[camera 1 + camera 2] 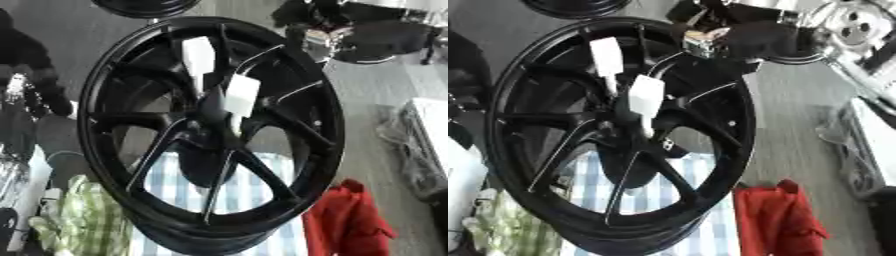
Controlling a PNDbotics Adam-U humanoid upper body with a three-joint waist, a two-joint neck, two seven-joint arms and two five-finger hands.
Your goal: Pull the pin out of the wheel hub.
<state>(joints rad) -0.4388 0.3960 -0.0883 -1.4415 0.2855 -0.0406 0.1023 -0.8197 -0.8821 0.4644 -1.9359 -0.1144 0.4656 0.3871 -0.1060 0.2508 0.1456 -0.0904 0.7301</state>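
Filling most of the view is a big black wheel hub (210, 135), lying flat, face up, its thin spokes fanning out from a dark centre. Two white tag-like pieces sit on it: one (199, 56) up on a far spoke, the other (241, 95) lower down, just beside the centre, with a slim pale stem running from it toward the middle of the hub. Whether either of these is the pin I cannot tell. Under the near rim of the hub lies a blue-and-white striped cloth (249, 192) on the surface, with a green checked cloth (83, 215) to its left and a red cloth (350, 220) bunched at its right. From the far right a black and silver arm reaches in, and its dark hand (710, 40) shows at the far rim of the hub, close to the rim or perhaps touching it; how far its fingers are open, and whether they have hold of anything, I cannot tell. A second black wheel (144, 6) peeks in at the far edge.
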